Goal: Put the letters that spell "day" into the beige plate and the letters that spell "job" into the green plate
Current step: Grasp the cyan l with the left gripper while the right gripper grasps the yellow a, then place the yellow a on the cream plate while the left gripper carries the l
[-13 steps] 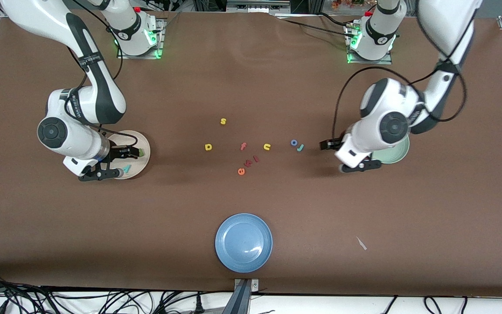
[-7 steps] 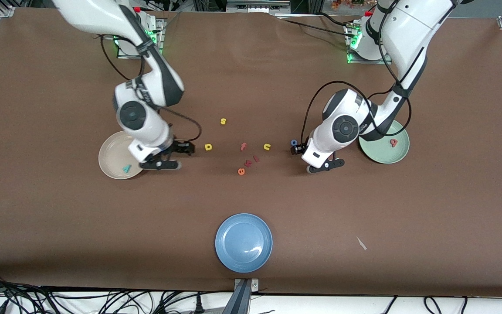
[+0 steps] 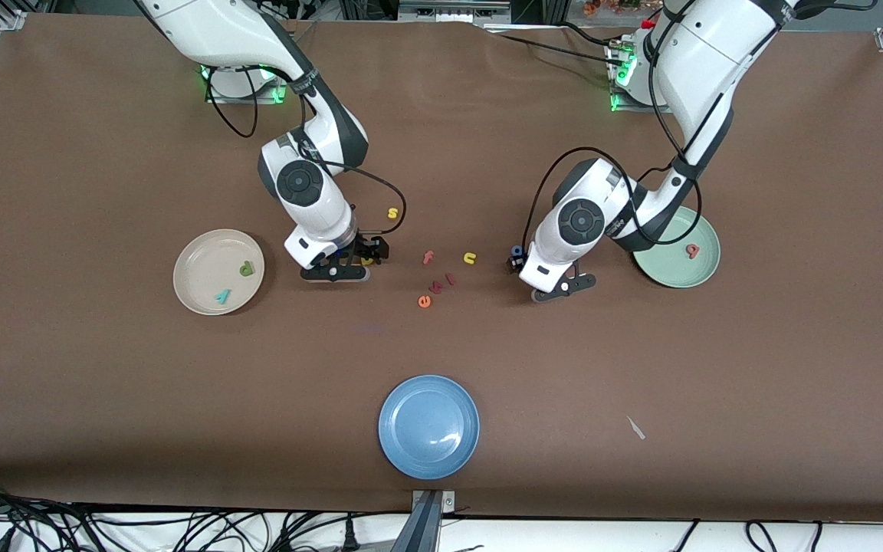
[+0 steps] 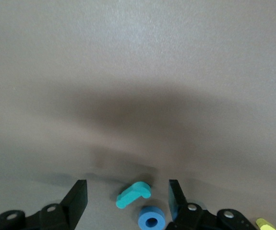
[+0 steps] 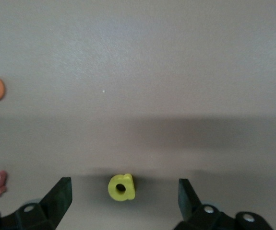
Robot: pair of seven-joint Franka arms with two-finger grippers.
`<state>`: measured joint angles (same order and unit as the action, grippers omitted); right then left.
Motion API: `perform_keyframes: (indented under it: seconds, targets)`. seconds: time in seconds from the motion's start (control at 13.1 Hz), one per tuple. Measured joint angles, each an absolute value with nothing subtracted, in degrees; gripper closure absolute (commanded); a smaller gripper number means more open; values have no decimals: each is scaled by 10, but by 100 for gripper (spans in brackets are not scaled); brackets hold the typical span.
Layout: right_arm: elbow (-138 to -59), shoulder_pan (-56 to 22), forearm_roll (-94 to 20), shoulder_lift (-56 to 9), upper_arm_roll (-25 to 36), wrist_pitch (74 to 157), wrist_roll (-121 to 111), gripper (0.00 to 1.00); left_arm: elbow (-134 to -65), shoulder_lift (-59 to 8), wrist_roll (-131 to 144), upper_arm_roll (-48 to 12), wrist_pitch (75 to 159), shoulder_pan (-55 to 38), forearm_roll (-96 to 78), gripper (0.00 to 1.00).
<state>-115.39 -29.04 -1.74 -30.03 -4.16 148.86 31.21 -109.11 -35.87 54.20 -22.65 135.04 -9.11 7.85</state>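
Teal j (image 4: 133, 194) (seemingly) hidden under left end effector (image 4: 128, 199).

teal j (image 4: 133, 194) hidden under left arm in front view

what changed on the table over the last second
Both arms left their plates. Right gripper, having dropped the green foam d in the beige plate, now straddles the yellow foam a; left gripper brackets the teal foam j. Other letters stayed put.

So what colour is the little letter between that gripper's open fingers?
Yellow a, clearest in the right wrist view.
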Motion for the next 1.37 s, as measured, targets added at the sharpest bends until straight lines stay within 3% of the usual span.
perform_keyframes:
  seconds: [0.15, 0.3, 0.68, 0.84, 0.99, 1.14, 1.37]
  targets:
    - [-1175, -291, -17, -308, -42, 1520, 312, 9, -1091, -362, 565, -226, 1350, -95, 79, 27]
    - [-1183, -292, -17, -308, -42, 1526, 312, 13, -1091, -365, 584, -226, 1350, -95, 79, 37]
    - [-1183, -305, -17, -308, -46, 1527, 321, 32, -1090, -370, 598, -226, 1350, -94, 79, 46]
    - [-1184, -305, -17, -308, -46, 1528, 321, 36, -1089, -370, 600, -226, 1351, -94, 79, 54]
    - [-1185, -305, -16, -308, -46, 1529, 321, 40, -1088, -370, 601, -227, 1351, -94, 79, 70]
    - [-1185, -305, -15, -308, -45, 1529, 321, 50, -1087, -371, 601, -227, 1351, -94, 79, 83]
    - [-1185, -305, -13, -307, -44, 1529, 321, 66, -1085, -371, 601, -228, 1351, -95, 79, 85]
